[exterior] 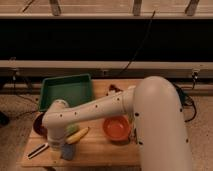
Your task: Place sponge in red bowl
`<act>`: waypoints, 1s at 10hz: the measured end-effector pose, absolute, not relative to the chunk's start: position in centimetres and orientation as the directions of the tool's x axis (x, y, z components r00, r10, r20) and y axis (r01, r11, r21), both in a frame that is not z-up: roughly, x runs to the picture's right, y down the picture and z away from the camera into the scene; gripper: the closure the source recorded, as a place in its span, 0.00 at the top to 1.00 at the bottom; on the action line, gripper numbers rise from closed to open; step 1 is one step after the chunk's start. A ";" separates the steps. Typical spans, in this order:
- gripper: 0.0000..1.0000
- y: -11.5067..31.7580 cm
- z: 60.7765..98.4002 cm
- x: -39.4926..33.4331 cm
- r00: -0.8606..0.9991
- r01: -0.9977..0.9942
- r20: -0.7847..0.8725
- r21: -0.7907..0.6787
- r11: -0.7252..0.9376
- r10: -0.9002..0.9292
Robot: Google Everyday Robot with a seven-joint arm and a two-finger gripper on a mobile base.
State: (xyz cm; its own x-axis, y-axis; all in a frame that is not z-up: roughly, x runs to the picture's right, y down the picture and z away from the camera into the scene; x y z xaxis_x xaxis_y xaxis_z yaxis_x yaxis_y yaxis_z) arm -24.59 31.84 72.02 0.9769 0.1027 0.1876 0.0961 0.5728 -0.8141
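The sponge (69,151), a small blue-grey pad, sits near the front left edge of the wooden table (100,152). My gripper (61,150) points down right at it, its pale fingers standing open and touching or nearly touching the sponge's left side. The wrist hides part of the sponge. The red bowl (117,128), orange-red with nothing in it, stands on the table to the right of the gripper, about a bowl's width from the sponge. My white arm reaches in from the right across the table.
A green tray (66,90) lies at the back left. A dark maroon bowl (38,125) stands left of the wrist. A banana (78,135) lies between the sponge and the red bowl. A dark utensil (37,150) lies at the front left corner.
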 end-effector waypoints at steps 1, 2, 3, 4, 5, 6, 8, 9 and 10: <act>0.77 32.0 72.1 -24.6 0.978 0.090 0.180 -0.813 0.576 0.101; 0.77 32.2 72.5 -24.5 0.982 0.073 0.159 -0.809 0.583 0.098; 0.76 32.4 72.8 -24.4 0.985 0.062 0.145 -0.806 0.589 0.095; 0.72 32.6 73.0 -24.4 0.987 0.053 0.132 -0.803 0.594 0.091; 0.62 32.7 73.3 -24.4 0.989 0.042 0.118 -0.799 0.599 0.088; 0.54 32.8 73.5 -24.4 0.990 0.033 0.107 -0.796 0.604 0.087; 0.33 32.9 73.8 -24.3 0.992 0.017 0.089 -0.789 0.615 0.087; 0.23 32.8 73.9 -24.2 0.993 0.012 0.084 -0.785 0.619 0.088; 0.12 32.6 73.9 -23.9 0.993 0.008 0.082 -0.781 0.624 0.090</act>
State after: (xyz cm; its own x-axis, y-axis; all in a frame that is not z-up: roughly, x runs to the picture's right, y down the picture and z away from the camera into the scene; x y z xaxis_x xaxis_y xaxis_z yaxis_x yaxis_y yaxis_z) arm -23.93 32.64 73.92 0.9926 0.0898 0.0818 0.0079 0.6242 -0.7812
